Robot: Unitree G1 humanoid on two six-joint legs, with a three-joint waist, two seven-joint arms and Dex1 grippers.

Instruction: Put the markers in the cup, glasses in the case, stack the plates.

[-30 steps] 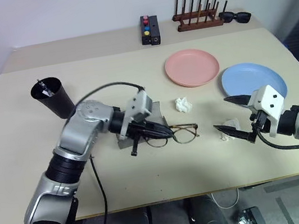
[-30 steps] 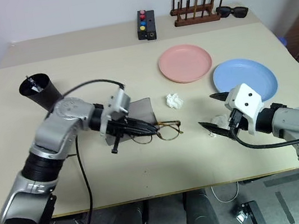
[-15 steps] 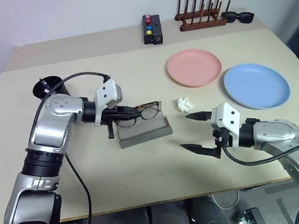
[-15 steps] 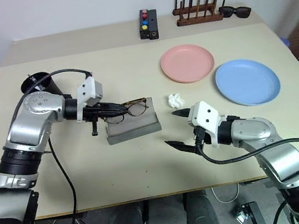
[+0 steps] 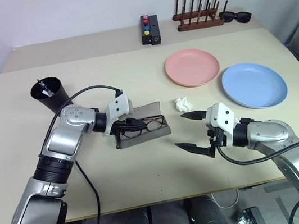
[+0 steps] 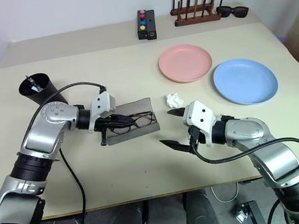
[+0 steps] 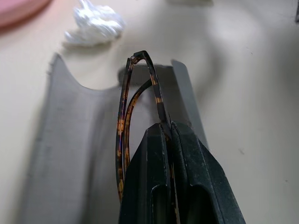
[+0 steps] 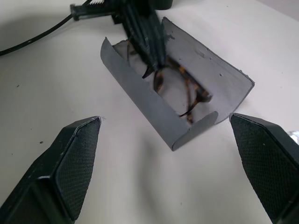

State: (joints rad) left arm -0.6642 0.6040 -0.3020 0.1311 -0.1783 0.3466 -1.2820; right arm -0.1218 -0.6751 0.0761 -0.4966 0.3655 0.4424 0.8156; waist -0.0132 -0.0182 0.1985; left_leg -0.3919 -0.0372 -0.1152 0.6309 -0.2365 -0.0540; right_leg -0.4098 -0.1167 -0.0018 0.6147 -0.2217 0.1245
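Left gripper (image 5: 131,127) pinches my thin tortoiseshell-framed glasses (image 5: 146,125) inside the open grey hinged case (image 5: 161,132). Left wrist view: black fingers (image 7: 156,186) clamp the front frame. Right gripper (image 8: 168,163) gapes empty nearby. Next, I release.

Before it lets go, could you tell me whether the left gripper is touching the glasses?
Touching. In the left wrist view, the left gripper is shut on the glasses, their frame pinched between its fingers over the open case.

The left gripper (image 5: 130,126) blocks the open case (image 5: 141,130) from the robot's left. Bare table (image 5: 148,174) lies between case and right gripper (image 5: 192,132); a crumpled white wad (image 5: 182,104) sits just beyond.
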